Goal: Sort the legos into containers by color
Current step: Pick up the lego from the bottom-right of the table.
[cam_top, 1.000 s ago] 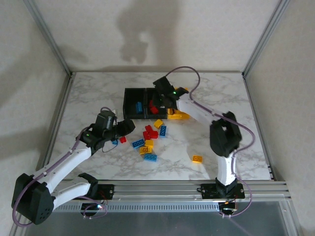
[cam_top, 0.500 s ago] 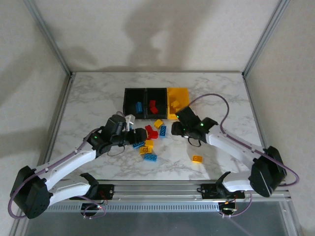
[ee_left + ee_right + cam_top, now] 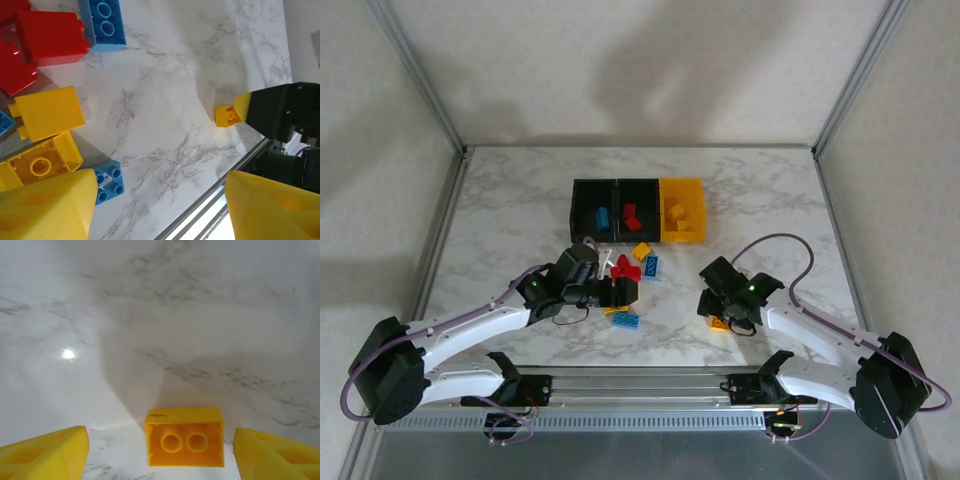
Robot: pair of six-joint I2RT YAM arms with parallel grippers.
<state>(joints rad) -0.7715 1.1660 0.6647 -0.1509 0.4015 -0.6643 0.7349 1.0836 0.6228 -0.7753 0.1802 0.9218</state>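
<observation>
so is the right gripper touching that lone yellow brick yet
Apart. In the right wrist view the yellow brick lies on the table between the open fingers, with bare marble showing on each side of it.

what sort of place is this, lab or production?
Likely a lab test cell: marble-patterned table boxed in by aluminium framing, left arm and right arm bolted at its near edge, toy legos and bins as props.

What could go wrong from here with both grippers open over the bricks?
1. The lone yellow brick lies upside down between the right gripper's fingers; it may pivot or slip when pinched.
2. The left gripper is over a crowded pile; a blue brick sits beside a yellow brick, so it might snag both.
</observation>
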